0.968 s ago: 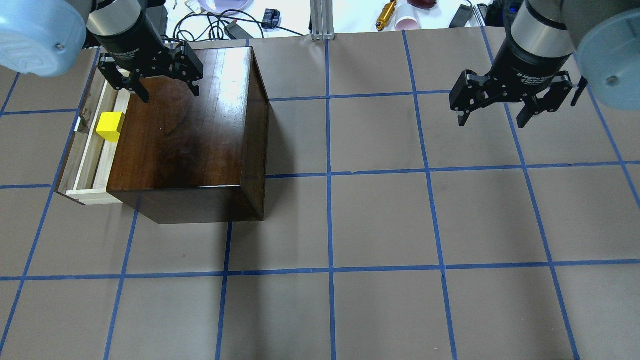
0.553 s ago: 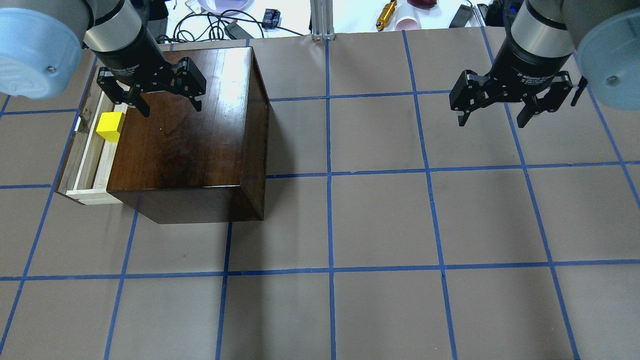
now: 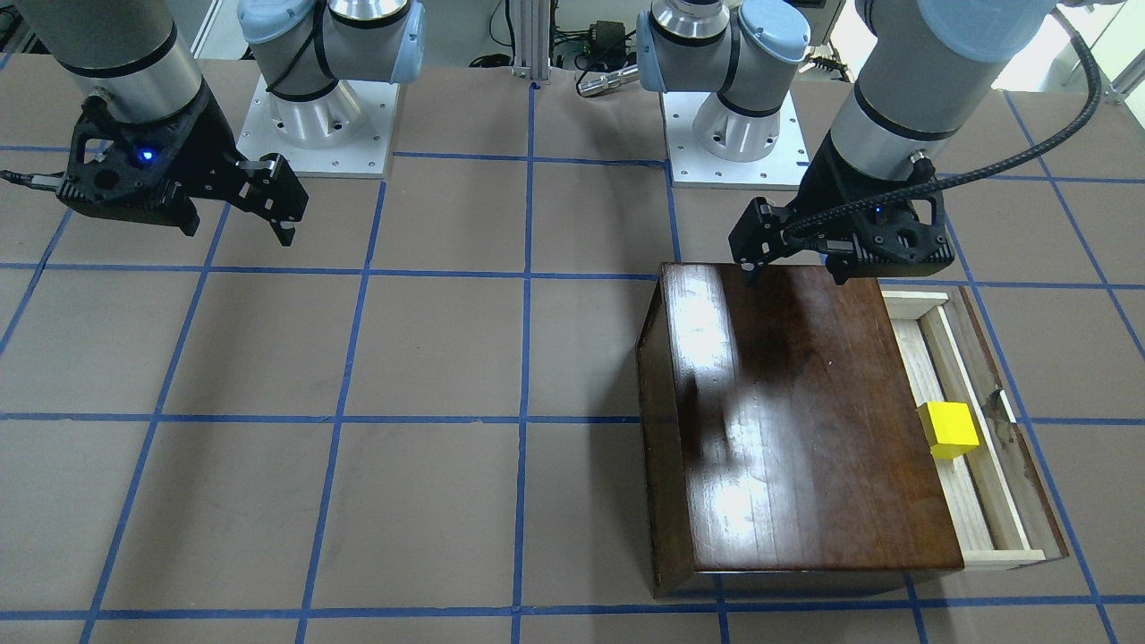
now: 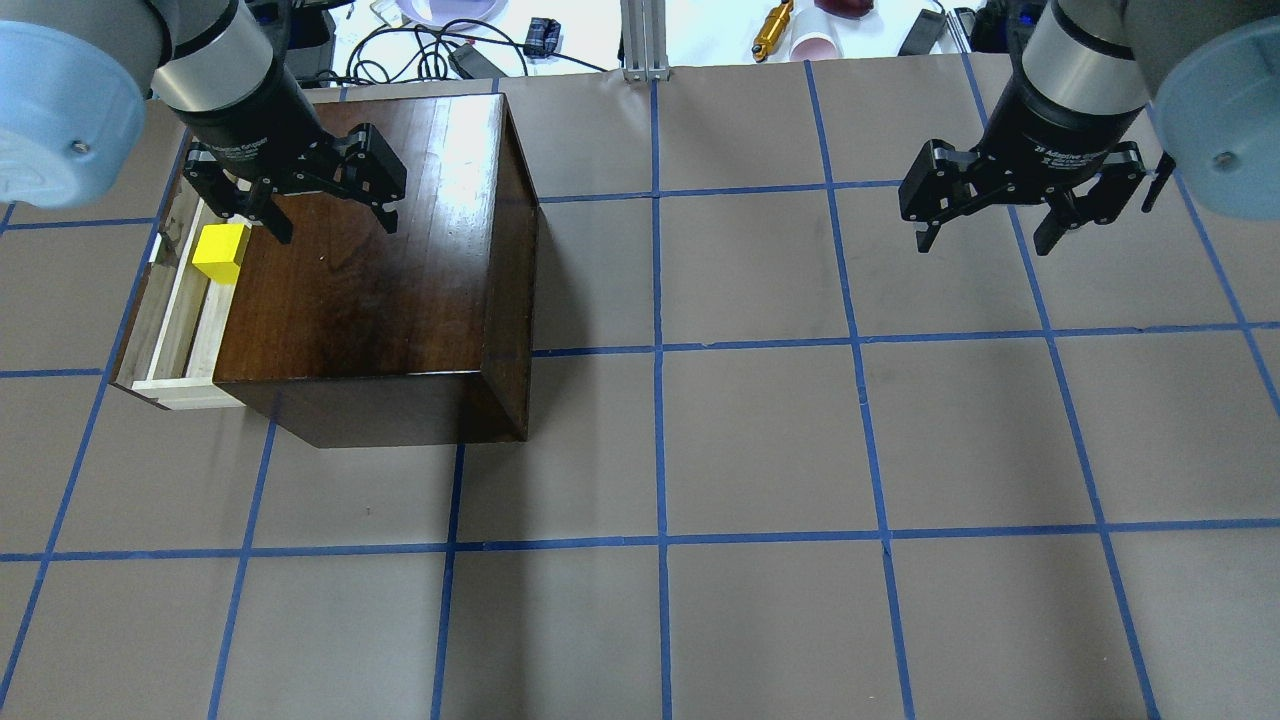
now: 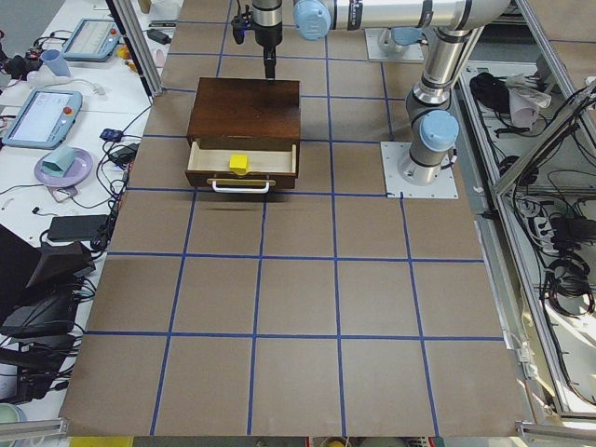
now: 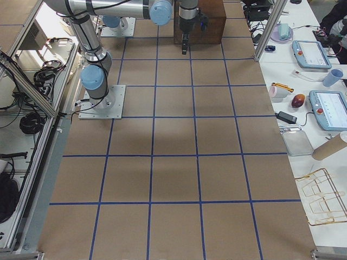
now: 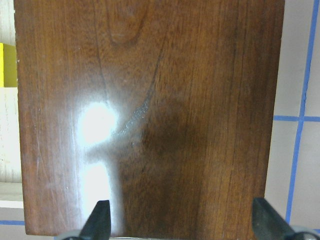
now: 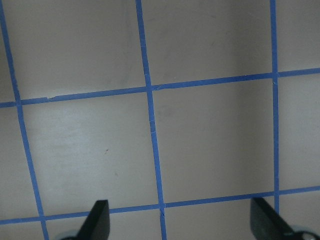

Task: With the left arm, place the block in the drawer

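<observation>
Overhead exterior: the block [image 4: 221, 252], judged light, rigid and best gripped across flat faces, is seen in the drawer [image 4: 186, 318], nine o'clock from the released left hand [image 4: 333, 228].

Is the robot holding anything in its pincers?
No. The left pincer and right pincer are both open and empty; the yellow block lies in the drawer.

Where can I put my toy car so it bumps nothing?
The middle of the brown table is bare, from the wooden box across to under the right arm's fingers. It is crowded at the box: its drawer is out with the yellow block inside, and the left arm's fingers hang over its top.
</observation>
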Robot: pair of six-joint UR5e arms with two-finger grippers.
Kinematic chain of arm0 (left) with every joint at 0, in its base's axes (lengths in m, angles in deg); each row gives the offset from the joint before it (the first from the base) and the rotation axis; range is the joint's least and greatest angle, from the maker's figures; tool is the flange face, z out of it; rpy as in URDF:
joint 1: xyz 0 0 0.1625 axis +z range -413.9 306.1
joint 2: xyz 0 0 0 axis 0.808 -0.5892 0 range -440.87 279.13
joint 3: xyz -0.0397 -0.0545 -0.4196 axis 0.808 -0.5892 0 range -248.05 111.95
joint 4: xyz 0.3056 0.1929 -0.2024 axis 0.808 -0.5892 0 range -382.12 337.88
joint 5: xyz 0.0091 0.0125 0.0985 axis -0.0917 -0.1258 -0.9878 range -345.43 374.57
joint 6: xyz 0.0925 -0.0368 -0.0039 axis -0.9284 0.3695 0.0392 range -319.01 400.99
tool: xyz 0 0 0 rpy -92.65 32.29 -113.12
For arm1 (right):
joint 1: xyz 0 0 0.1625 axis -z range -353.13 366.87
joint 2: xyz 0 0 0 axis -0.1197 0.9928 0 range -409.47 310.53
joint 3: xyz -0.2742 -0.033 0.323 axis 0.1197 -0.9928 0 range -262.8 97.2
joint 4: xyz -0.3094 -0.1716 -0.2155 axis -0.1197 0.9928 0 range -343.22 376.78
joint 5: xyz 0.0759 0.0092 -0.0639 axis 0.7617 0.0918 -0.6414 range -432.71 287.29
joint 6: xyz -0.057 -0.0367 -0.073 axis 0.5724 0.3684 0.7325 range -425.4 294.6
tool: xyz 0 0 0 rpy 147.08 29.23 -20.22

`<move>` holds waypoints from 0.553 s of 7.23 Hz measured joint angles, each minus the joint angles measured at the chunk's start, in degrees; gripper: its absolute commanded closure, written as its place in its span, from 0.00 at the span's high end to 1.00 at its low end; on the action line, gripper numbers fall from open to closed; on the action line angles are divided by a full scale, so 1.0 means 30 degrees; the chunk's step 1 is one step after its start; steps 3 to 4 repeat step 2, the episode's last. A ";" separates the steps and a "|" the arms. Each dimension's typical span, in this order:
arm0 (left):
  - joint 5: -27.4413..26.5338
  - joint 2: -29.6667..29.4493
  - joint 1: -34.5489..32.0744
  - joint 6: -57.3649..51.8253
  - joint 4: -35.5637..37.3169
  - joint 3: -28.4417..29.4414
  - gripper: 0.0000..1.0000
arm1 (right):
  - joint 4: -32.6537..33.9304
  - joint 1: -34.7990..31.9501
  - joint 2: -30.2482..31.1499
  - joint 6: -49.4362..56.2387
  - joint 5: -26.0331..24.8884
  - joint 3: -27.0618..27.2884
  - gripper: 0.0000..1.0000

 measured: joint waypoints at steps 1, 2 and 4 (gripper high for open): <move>0.0000 0.0000 0.0047 -0.0002 -0.0084 0.0067 1.00 | 0.0000 0.0000 0.0000 0.0000 0.0000 0.0000 1.00; -0.0001 -0.0011 0.0107 -0.0003 -0.0224 0.0161 1.00 | 0.0000 0.0000 0.0001 0.0001 0.0000 0.0000 1.00; -0.0001 -0.0011 0.0107 -0.0003 -0.0224 0.0161 1.00 | 0.0000 0.0000 0.0001 0.0001 0.0000 0.0000 1.00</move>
